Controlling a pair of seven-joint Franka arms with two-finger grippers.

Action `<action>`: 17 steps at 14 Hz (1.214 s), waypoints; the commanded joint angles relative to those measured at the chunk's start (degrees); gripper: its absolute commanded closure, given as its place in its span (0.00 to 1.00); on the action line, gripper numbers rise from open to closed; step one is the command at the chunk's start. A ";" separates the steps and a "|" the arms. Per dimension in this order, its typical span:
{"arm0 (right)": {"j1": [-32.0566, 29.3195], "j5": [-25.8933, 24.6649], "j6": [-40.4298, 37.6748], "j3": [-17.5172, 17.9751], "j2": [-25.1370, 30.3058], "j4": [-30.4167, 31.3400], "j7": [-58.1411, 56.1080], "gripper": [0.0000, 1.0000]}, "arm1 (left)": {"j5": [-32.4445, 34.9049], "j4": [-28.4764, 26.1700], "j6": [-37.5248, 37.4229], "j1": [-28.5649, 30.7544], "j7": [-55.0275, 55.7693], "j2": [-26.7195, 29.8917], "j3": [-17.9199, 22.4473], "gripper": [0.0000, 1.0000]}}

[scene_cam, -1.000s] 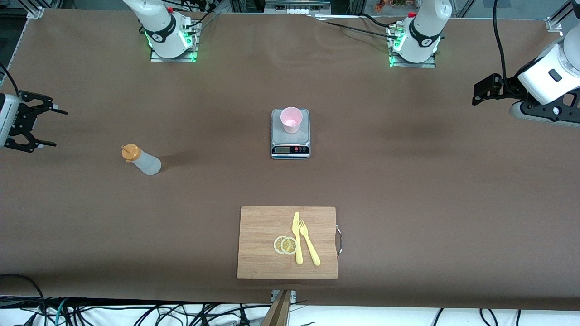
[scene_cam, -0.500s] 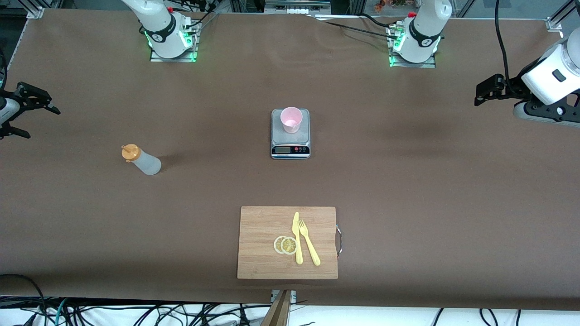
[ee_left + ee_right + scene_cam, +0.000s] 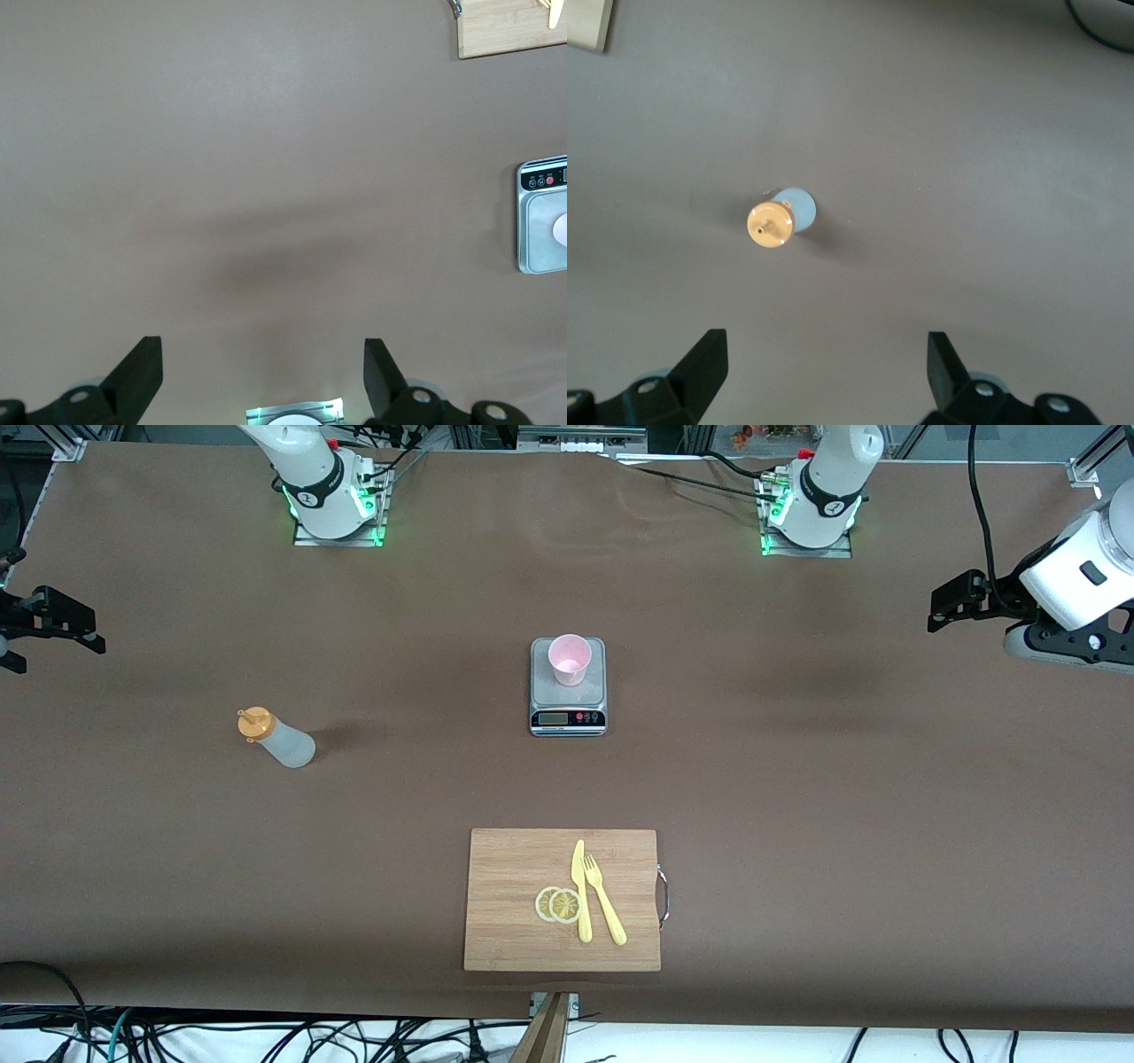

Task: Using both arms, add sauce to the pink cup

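The brown counter (image 3: pixel 797 797) carries little. Nearest the front camera lies a wooden cutting board (image 3: pixel 509 899) with a yellow knife (image 3: pixel 580 890), a yellow fork (image 3: pixel 604 899) and two lemon slices (image 3: pixel 558 904) on it. Farther from the camera, mid-counter, sits a grey scale (image 3: pixel 568 691); the pink cup (image 3: pixel 569 659) stands upright on its plate, pale and plain. Nothing lies between cup and bottle. The sauce bottle (image 3: pixel 276 738) stands alone toward the right arm's end of the counter, whitish and translucent, its orange nozzle cap on. The left gripper (image 3: pixel 263 372) hangs over bare counter at its own end, fingers (image 3: pixel 142 372) spread wide and empty. The right gripper (image 3: pixel 828 365) hangs over the counter near the bottle, fingers (image 3: pixel 707 363) also wide, holding nothing.
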State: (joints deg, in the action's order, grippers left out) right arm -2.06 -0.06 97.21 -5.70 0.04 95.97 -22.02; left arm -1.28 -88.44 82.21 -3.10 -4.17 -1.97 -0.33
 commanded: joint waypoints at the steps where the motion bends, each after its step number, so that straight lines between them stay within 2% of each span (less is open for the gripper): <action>1: 0.21 -0.47 -0.61 2.44 1.98 0.01 8.72 0.00 | -1.09 1.07 -1.17 0.37 -1.20 0.04 0.06 0.00; 4: 0.12 1.54 -1.92 3.15 2.60 -1.30 10.68 0.00 | -1.00 1.07 -1.17 0.28 -1.28 0.04 0.06 0.00; 9: -0.05 6.73 -2.46 2.10 1.46 -2.97 9.98 0.00 | -1.00 1.16 -1.17 0.28 -1.28 0.04 0.06 0.00; 15: 0.12 6.65 -2.81 2.80 0.31 -4.03 10.68 0.00 | -1.00 0.99 -1.17 0.37 -1.28 0.21 0.24 0.00; 17: 0.47 6.22 -4.83 3.24 0.31 -4.03 16.01 0.00 | -1.00 0.90 -1.17 0.37 -1.28 0.22 0.24 0.00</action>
State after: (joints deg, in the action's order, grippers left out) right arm -1.84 5.89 94.81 -2.93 0.94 93.71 -10.38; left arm -1.28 -88.43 82.18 -3.09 -4.17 -1.97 -0.20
